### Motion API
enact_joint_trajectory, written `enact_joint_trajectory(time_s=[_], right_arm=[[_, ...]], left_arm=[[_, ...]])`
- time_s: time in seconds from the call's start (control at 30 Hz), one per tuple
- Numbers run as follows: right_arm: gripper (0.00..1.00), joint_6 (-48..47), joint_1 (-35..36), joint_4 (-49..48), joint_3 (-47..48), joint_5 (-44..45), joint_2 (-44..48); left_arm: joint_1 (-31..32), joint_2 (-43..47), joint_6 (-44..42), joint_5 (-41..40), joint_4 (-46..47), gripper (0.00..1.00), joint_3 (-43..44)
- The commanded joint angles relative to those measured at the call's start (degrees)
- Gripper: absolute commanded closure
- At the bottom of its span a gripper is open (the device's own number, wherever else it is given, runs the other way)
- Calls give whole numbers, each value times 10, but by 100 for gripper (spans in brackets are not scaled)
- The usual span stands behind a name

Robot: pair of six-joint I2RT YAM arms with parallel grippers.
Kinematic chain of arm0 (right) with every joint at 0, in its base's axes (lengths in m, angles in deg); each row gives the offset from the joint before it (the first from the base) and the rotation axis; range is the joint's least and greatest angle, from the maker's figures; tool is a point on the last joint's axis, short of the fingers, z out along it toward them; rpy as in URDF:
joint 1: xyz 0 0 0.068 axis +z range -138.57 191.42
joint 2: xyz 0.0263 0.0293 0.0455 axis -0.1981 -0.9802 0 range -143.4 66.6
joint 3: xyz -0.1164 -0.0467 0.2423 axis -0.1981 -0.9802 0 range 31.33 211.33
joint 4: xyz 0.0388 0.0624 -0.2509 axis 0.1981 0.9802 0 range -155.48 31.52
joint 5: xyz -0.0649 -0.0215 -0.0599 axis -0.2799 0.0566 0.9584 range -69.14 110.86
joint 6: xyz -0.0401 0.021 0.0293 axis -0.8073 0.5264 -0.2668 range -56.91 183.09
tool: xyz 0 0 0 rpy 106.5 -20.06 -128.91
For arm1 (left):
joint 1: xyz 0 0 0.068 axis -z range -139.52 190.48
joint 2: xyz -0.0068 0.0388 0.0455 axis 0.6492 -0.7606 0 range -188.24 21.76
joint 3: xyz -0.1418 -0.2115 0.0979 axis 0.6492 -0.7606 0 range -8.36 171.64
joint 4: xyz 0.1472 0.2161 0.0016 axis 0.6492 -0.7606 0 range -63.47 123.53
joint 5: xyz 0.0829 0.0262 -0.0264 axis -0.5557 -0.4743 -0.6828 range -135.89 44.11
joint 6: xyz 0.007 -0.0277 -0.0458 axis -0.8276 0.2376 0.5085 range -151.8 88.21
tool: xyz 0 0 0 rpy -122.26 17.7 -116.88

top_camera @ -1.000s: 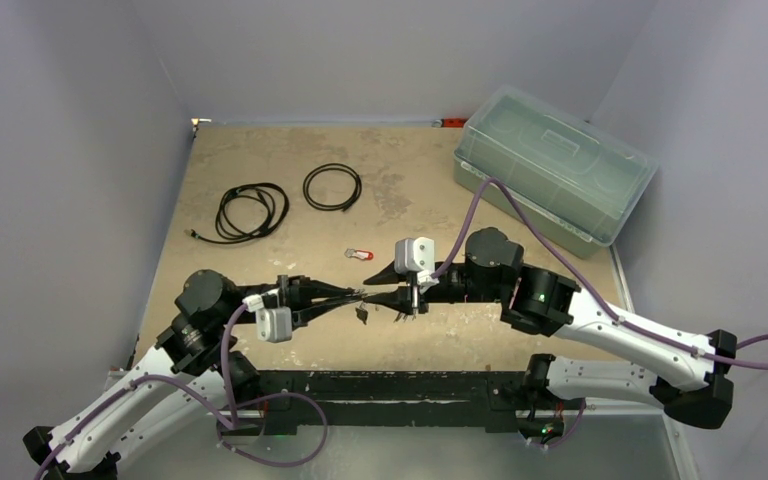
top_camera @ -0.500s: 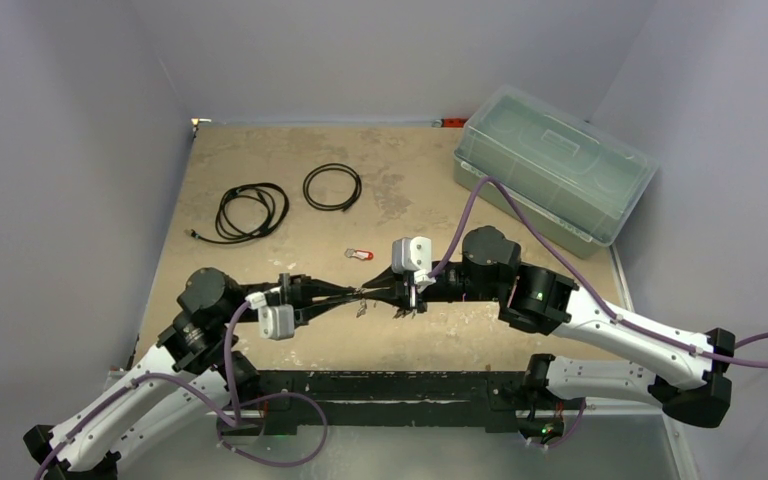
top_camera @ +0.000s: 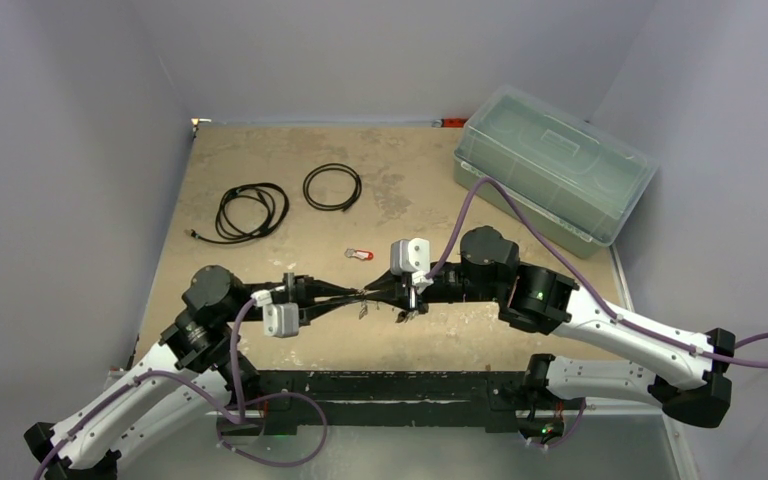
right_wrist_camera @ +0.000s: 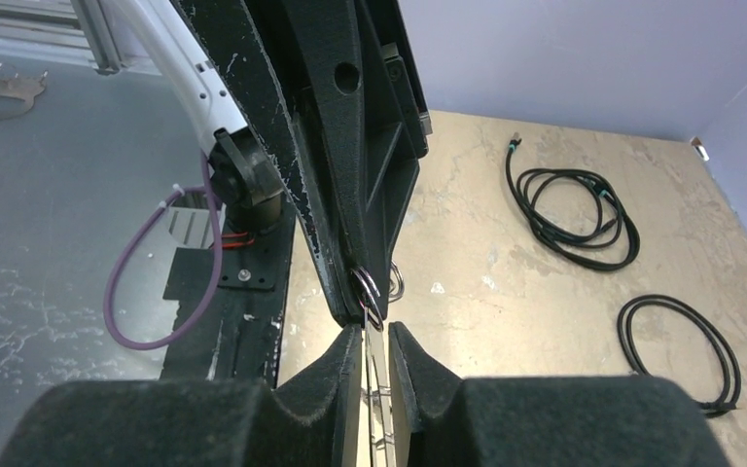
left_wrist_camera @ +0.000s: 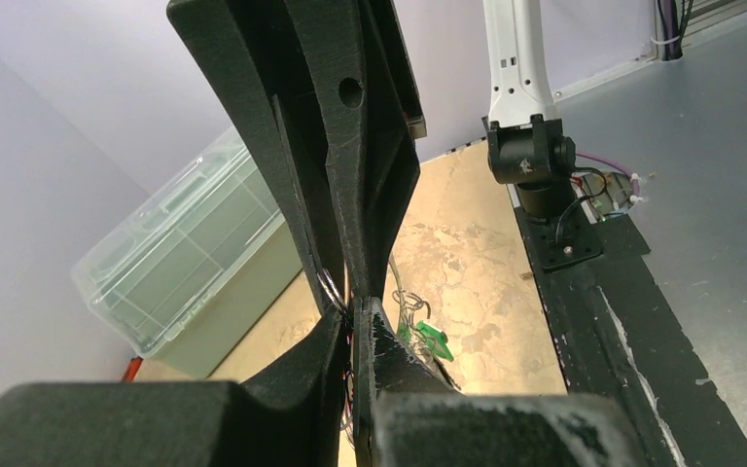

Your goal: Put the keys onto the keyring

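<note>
Far left of table (top_camera: 410,190): tangled cable (top_camera: 250,212) and, just right of it, a neat cable loop (top_camera: 332,187), both well apart from the arms; left gripper (top_camera: 353,294) reaches in level from the left, jaws pressed together, pinching the keyring (right_wrist_camera: 368,287) at its very tip; right wrist view shows the ring as small silver wire loops poking out between those fingertips; red key (top_camera: 358,254) lies flat on the table behind the tips, touching neither gripper; keys (top_camera: 362,311) hang just below the meeting point, off the table; green key (left_wrist_camera: 429,339) among them, seen in left wrist view dangling on thin wire; right gripper (top_camera: 378,292) reaches in from the right, tip to tip with the left one; its jaws stand a narrow slit apart with a thin pale metal piece in the slit; cannot tell whether that piece is gripped or just sits between them; box (top_camera: 555,165), clear with lid on, at far right rear corner.
</note>
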Motion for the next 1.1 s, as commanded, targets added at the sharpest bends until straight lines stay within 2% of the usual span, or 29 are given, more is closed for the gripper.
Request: enact_joint_trajectory(time_s=[0.0,0.23,0.4,0.53,0.67,0.7,0.8,0.87,1.07], right_arm=[[82,-4,3,-25,30,-21,0],[81,-6,3,-2,40,-24,-11],[86,-7,3,2,40,-33,-13],[100,-7,3,3,39,-35,-12],[100,-4,3,-16,21,-23,6],[100,-4,3,-21,16,-16,11],[100,-4,3,-26,8,-4,23],[100,-3,3,-29,4,2,28],[100,-2,3,-24,2,23,26]], left_arm=[[-1,-9,-6,2,13,100,6],[0,-20,-11,0,-1,100,6],[-1,-24,-9,-2,-4,100,6],[-1,-29,-11,-7,-10,100,6],[-1,-29,-15,-21,-20,100,7],[-1,-28,-15,-27,-22,95,7],[-1,-20,-19,-40,-32,67,7],[-1,-12,-19,-49,-37,56,6],[-1,8,-21,-70,-61,48,9]])
